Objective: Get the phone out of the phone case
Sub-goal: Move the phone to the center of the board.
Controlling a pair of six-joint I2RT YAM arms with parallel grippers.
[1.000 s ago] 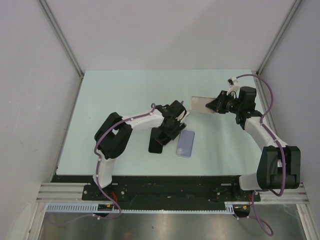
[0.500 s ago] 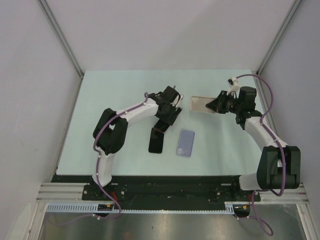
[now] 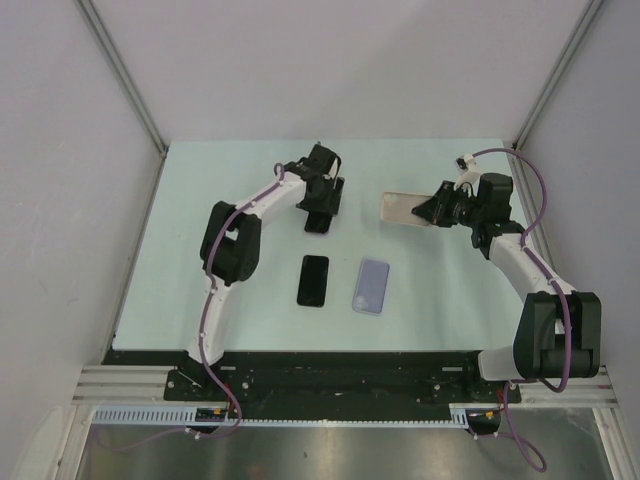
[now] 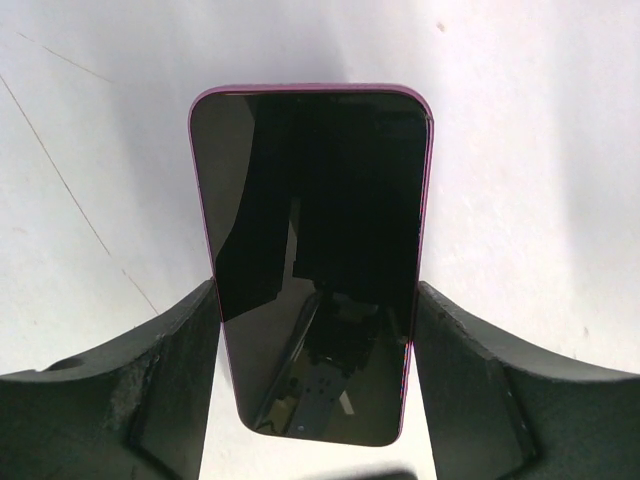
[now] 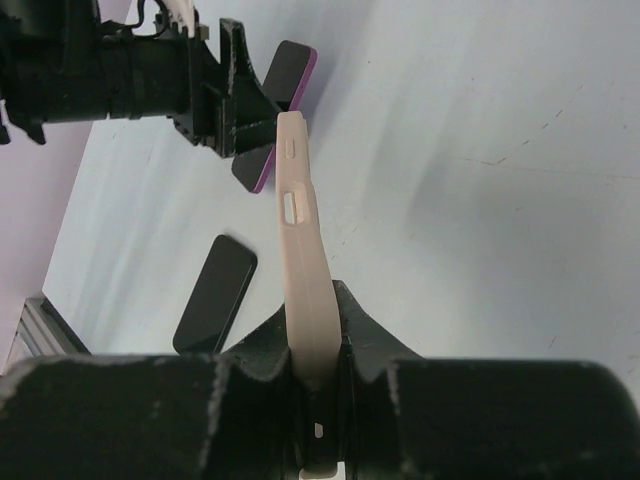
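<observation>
The left claw grips a dark phone with a purple rim by its long edges, toward the far side of the table. The right claw is clamped on an empty beige case, held well apart from the phone. The separation looks done; setting both down seems all that is left.

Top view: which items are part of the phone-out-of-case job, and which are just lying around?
In the job: purple-edged phone, gripped in the left hand; beige case, pinched in the right hand.
Lying about: black phone and lilac case, flat on the table.
</observation>
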